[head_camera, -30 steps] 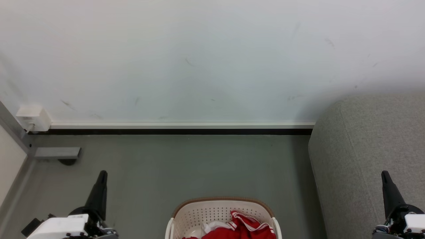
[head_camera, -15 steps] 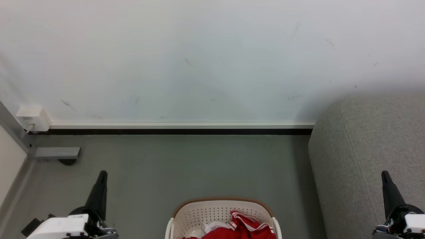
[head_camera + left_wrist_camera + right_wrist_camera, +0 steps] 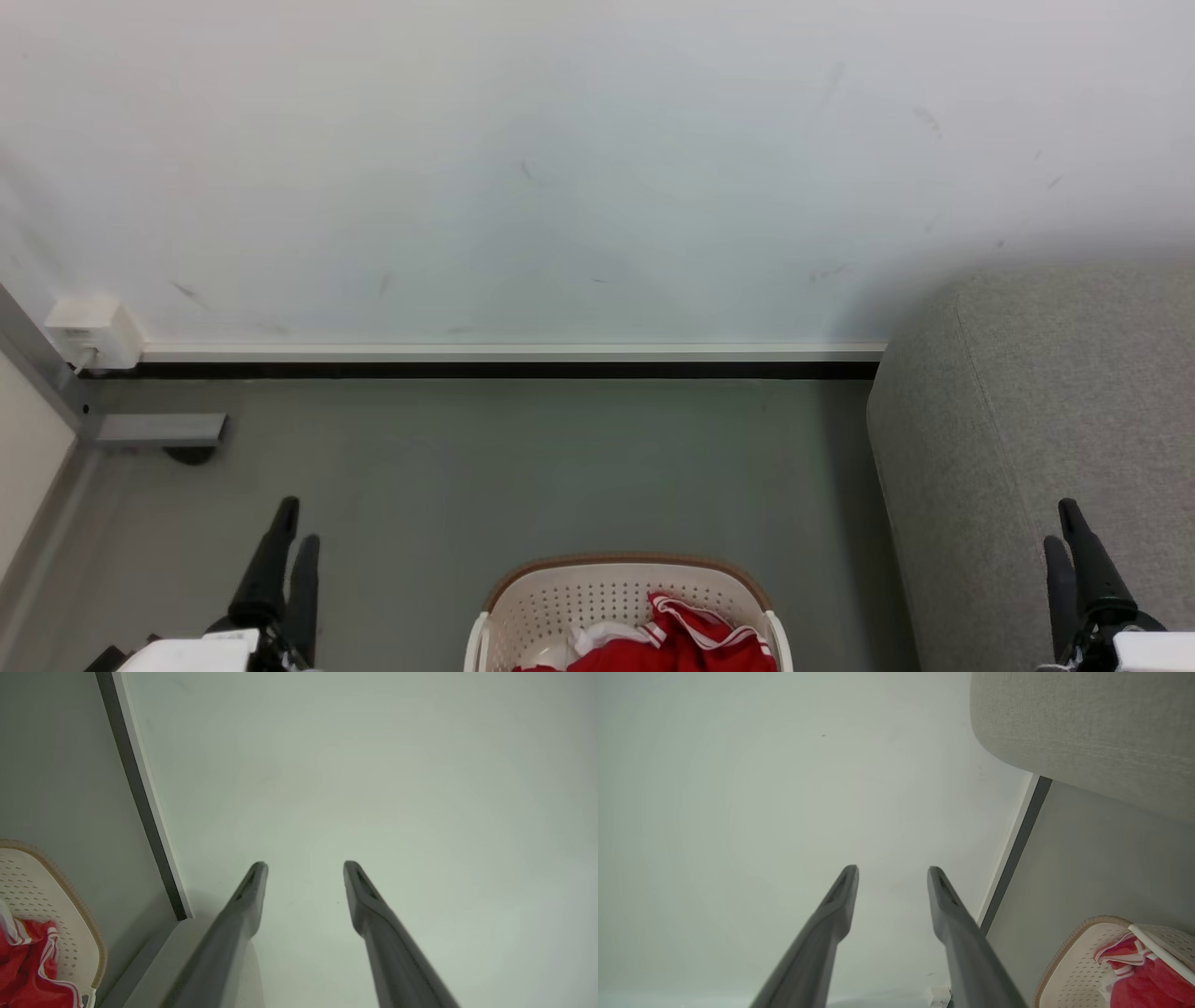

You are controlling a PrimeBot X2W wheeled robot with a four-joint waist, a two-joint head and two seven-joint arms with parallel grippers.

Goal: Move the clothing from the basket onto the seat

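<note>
Clothing (image 3: 686,644): red with white trim, heaped inside the basket; we see none of it on the seat.
Basket (image 3: 624,562): on the floor (image 3: 560,467) straight ahead, between our two arms, so either arm can reach into it.
Seat (image 3: 1046,420): grey sofa to our right, near the basket; we judge the basket stands there to keep the carry short.
Left gripper (image 3: 299,523): jaws apart and empty, held above bare floor left of the basket, fingers pointing toward the wall (image 3: 560,140).
Right gripper (image 3: 1059,523): jaws apart and empty, held in front of the seat's side.
Stage: we judge the transfer not yet begun; the parted jaws suit a first grab.
Next move: calls for bending down over the basket.
Risk: loose fabric may catch on the rim or trail.
</note>
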